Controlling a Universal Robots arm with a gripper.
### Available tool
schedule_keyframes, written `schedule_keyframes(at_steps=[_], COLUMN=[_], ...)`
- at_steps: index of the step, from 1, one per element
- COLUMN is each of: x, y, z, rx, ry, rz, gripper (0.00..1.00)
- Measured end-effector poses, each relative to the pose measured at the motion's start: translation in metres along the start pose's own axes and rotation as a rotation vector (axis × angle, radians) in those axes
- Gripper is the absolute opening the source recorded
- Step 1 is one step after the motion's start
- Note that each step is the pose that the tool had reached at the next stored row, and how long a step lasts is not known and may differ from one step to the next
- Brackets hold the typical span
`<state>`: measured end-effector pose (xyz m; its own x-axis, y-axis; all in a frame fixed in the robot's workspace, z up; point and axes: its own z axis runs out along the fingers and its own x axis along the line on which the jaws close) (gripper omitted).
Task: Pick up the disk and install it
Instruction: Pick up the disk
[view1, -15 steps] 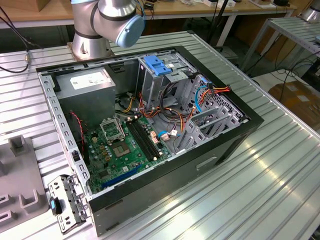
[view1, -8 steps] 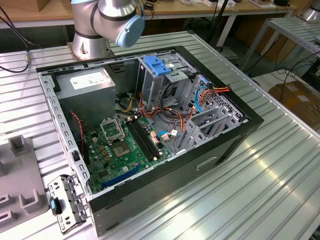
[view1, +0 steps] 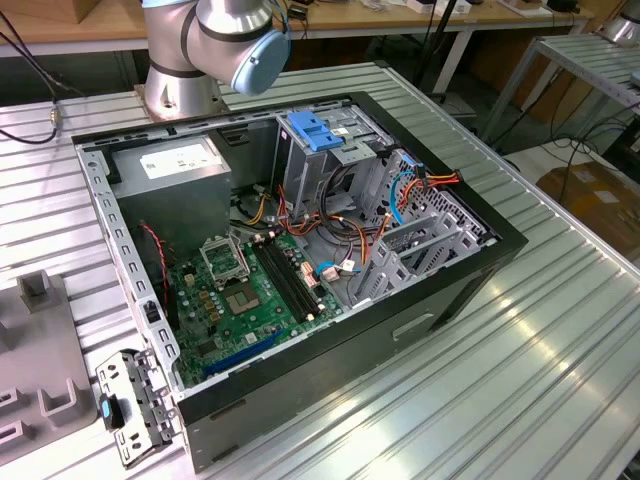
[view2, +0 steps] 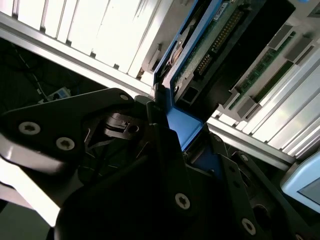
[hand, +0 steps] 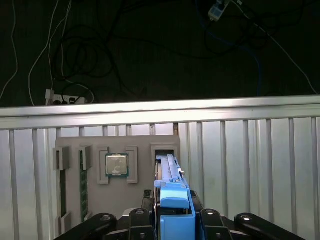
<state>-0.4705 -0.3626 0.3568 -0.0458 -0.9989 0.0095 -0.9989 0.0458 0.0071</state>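
Grey parts tray (view1: 40, 370) at the exterior view's left, open computer case (view1: 400, 335) mid-frame, ribbed aluminium table (view1: 560, 340) stretching right, wooden benches (view1: 60, 25) behind; in the first wrist view the gripper (hand: 174, 212) is clamped narrow on the disk (hand: 167, 167), standing edgewise in the tray's slot

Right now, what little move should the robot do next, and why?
Probably pull straight out of the slot: the disk stands on edge in the grey holder, with the gripper at its blue end, so pulling sideways might jam it.
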Motion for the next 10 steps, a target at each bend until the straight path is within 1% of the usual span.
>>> schedule_keyframes(at_steps=[10], x=[0.0001], y=[0.0001], z=[-0.0085], rx=[0.0001], ry=[-0.0001], rz=[0.000], gripper=[0.37])
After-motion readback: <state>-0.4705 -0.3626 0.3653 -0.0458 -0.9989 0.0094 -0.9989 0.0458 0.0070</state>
